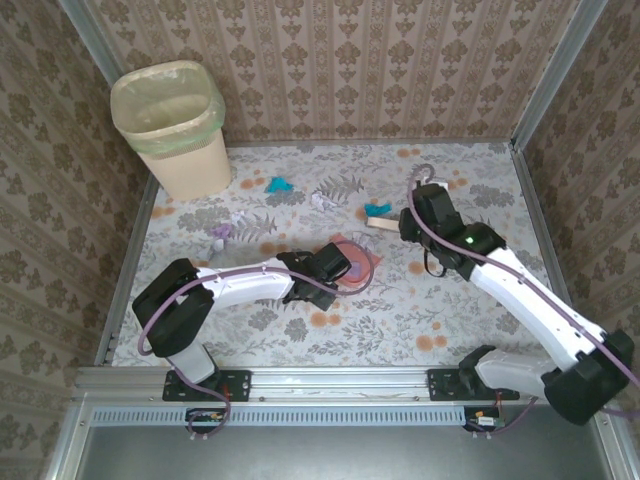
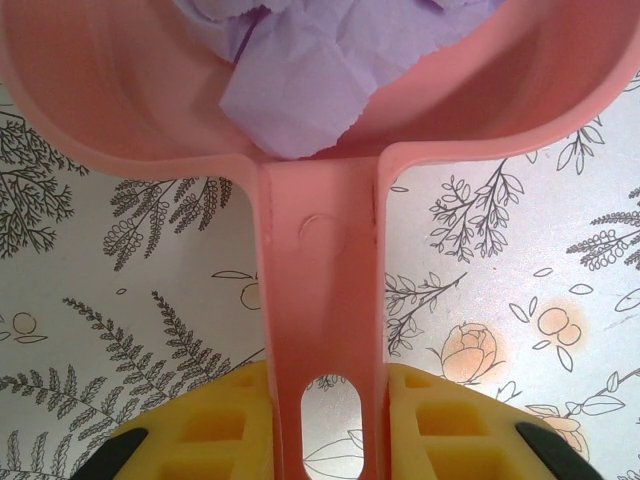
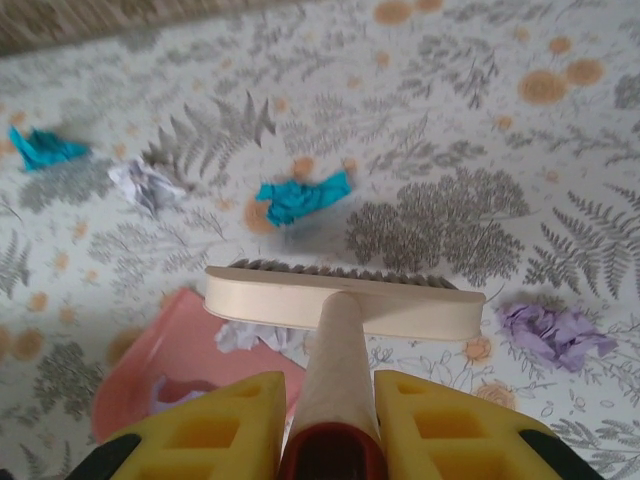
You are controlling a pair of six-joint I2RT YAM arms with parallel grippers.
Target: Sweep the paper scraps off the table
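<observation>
Your right hand is clamped on the brush, your left hand on the dustpan. The teal scrap lies on the worktop just above the crosswise brush, mid-frame, with the dustpan lower left.

bin at upper left of the desk. dustpan mid-frame, handle between the left hand fingers. brush just upper right of it, handle in the right hand. paper scraps spread behind both, one inside the dustpan.
</observation>
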